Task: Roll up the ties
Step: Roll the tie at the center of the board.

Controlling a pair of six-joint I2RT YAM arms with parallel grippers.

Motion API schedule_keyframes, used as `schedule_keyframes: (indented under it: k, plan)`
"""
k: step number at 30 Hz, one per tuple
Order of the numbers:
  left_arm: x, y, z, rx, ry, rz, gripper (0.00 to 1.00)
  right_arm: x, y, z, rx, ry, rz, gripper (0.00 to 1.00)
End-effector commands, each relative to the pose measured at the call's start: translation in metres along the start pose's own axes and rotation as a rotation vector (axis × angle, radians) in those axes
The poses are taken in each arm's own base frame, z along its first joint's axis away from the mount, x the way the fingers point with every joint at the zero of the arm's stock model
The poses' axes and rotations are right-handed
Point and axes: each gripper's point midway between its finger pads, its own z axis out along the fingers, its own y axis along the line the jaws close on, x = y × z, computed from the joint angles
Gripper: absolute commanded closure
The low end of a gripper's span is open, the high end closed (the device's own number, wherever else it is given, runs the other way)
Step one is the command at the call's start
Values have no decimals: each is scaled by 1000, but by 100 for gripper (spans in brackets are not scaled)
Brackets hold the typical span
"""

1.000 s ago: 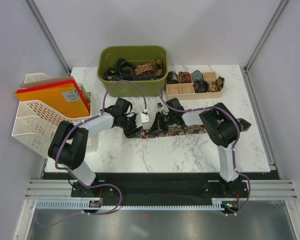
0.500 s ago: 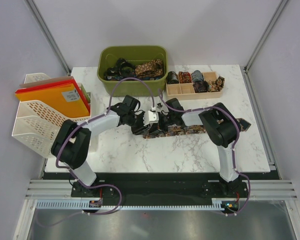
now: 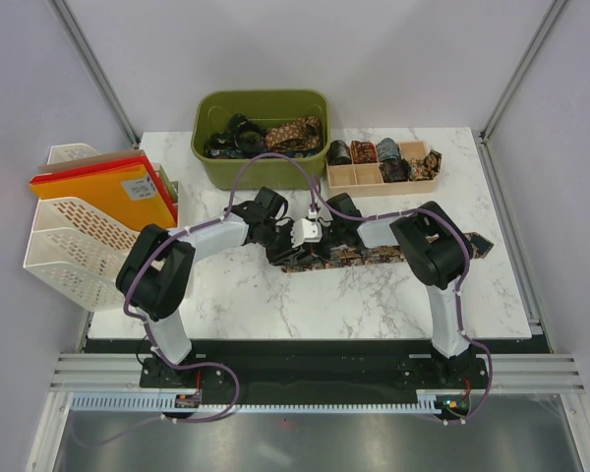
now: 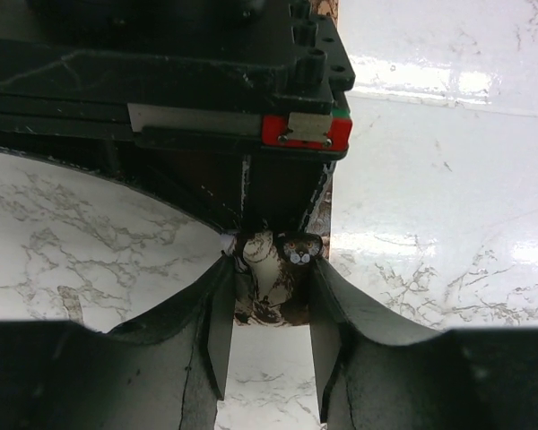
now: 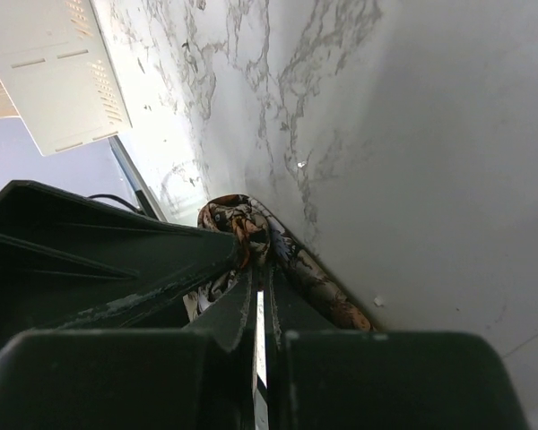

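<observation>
Open room: bare marble table (image 3: 354,305) runs from the tie to the near edge; both arms crowd the middle.
Edges: the green bin (image 3: 265,175) and the wooden compartment tray (image 3: 383,187) stand along the far edge. A white mesh file rack (image 3: 74,231) overhangs the left edge.
Task thing: the paisley tie (image 3: 374,256) lies flat at mid-table, between the two arms.
Long axis: left to right, its pointed end near the right edge and its rolled end at the left, between the grippers.
Left gripper (image 4: 271,267): partly closed, a finger (image 4: 217,331) pressed to each side of the rolled end.
Right gripper (image 5: 254,260): jaws closed to a slit, with the roll at the fingertips. Whether fabric is pinched cannot be told.
Other ties: loose ties (image 3: 295,131) fill the bin; rolled ties (image 3: 388,150) sit in the tray's back compartments.
Writing: a pale label (image 3: 138,189) on the orange folders (image 3: 98,187) is too small to read.
</observation>
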Motion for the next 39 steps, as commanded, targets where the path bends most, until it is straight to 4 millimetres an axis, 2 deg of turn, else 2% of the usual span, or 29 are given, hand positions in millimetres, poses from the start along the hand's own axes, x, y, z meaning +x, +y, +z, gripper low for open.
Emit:
schedule_keyframes:
  k: [1,6,9,10,12,17,18,24,28,32,38,39]
  plan:
    - [35,-16,14,33,103,-12,58,4,7,1,-32,12,-19,95]
    - [44,-17,16,41,141,-16,59,5,19,-11,-48,23,-16,89]
    - [50,-18,18,50,167,-22,59,5,24,-18,-45,23,5,81]
    - [54,-20,19,56,175,-26,60,6,25,-20,-43,23,7,72]
    - [57,-21,19,60,184,-17,60,2,27,-29,-42,13,10,68]
    - [61,-24,21,65,190,-18,60,-4,25,-47,-40,-7,-21,67]
    - [61,-24,21,65,190,-18,60,0,22,-49,-28,7,-10,67]
    - [61,-23,21,66,189,-17,59,-8,31,-44,-54,-25,-50,58]
    - [61,-23,21,65,190,-16,58,-5,20,-30,-35,-16,-33,58]
    - [60,-22,21,65,189,-13,57,-10,17,-22,-40,-32,-36,60]
    - [60,-20,20,60,186,-20,53,-4,0,-16,-2,-11,-42,77]
    - [60,-20,19,58,184,-25,52,-4,-3,-17,12,-13,-39,86]
